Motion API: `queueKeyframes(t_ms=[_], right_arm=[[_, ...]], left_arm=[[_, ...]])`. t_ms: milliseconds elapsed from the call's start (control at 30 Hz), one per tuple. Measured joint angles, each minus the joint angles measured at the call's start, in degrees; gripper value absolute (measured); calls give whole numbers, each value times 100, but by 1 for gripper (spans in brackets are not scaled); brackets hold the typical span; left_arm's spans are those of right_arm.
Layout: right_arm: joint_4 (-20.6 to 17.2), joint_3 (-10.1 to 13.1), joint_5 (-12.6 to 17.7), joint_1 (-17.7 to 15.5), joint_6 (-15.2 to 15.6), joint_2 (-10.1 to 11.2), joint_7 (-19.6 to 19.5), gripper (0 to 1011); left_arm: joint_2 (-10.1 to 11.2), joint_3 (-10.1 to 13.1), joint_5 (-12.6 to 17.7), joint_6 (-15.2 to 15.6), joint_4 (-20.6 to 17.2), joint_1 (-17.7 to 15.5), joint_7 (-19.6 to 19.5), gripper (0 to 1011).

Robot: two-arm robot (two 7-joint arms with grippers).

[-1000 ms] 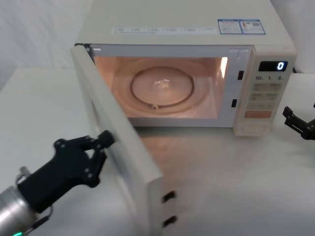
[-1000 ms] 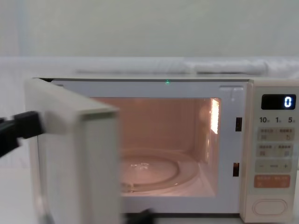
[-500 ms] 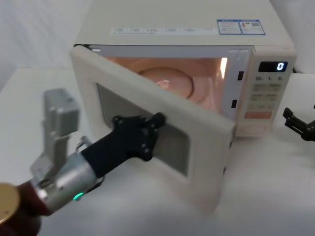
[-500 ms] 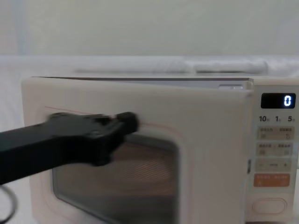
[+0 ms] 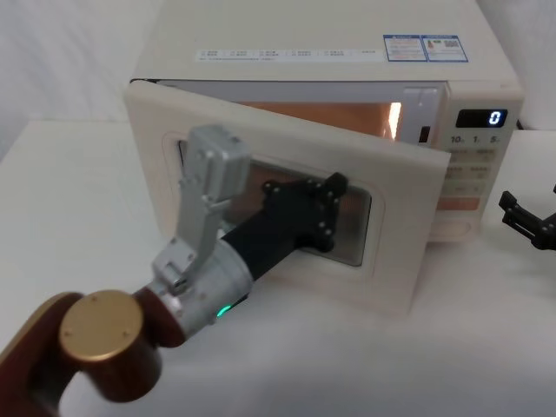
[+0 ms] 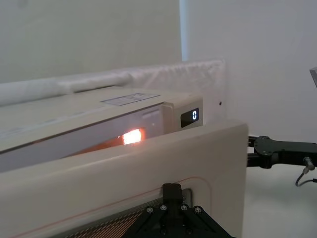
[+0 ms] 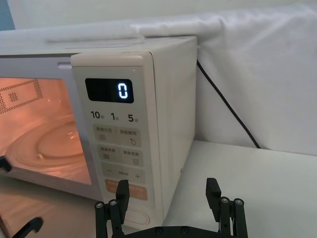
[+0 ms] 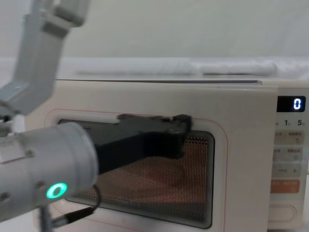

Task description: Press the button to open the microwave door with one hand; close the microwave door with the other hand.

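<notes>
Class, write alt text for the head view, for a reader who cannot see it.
The left gripper presses against the window of the microwave door, which stands partly open with the lit cavity showing above it. The right gripper waits above the table beside the keypad.

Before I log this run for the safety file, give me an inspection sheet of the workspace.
Surface: white table, bare in front.
Job's things: microwave door ajar, cavity lit; button low on the keypad strip.
Clutter: nothing seen.
Grippers: left claw tip against the door window, shut; right claw open, above the table right of the microwave, facing the keypad.
Cables: black cord behind the microwave's right side.
Surroundings: white draped cloth behind; display reads 0.
</notes>
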Motion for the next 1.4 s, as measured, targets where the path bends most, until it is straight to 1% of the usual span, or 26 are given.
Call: queueKeyframes(t_ms=[133, 367, 533, 567, 733, 800, 967, 1000, 1167, 1400], right_arm=[[0, 0, 0, 0, 0, 0, 0, 1002], [0, 0, 0, 0, 0, 0, 0, 1002], [0, 0, 0, 0, 0, 0, 0, 1002], [0, 0, 0, 0, 0, 0, 0, 1002], [0, 0, 0, 0, 0, 0, 0, 1002], [0, 0, 0, 0, 0, 0, 0, 1002], [0, 0, 0, 0, 0, 0, 0, 1002], [0, 0, 0, 0, 0, 0, 0, 1002], [0, 0, 0, 0, 0, 0, 0, 1002], [0, 0, 0, 0, 0, 0, 0, 1002]], left_arm=[[-201, 164, 151, 98, 160, -238, 48, 0], [-412, 274, 275, 267, 404, -531, 94, 0], [-557, 367, 418, 366, 622, -787, 99, 0], [-557, 367, 418, 366, 622, -787, 99, 0], [-704, 464, 517, 392, 822, -985, 54, 0], [-724, 478, 531, 394, 849, -1013, 43, 0], [-902, 590, 618, 391, 1073, -1261, -31, 0], [-902, 590, 618, 391, 1073, -1261, -31, 0], [-1092, 699, 706, 346, 1322, -1498, -65, 0], [-1237, 782, 805, 279, 1572, -1726, -103, 0]])
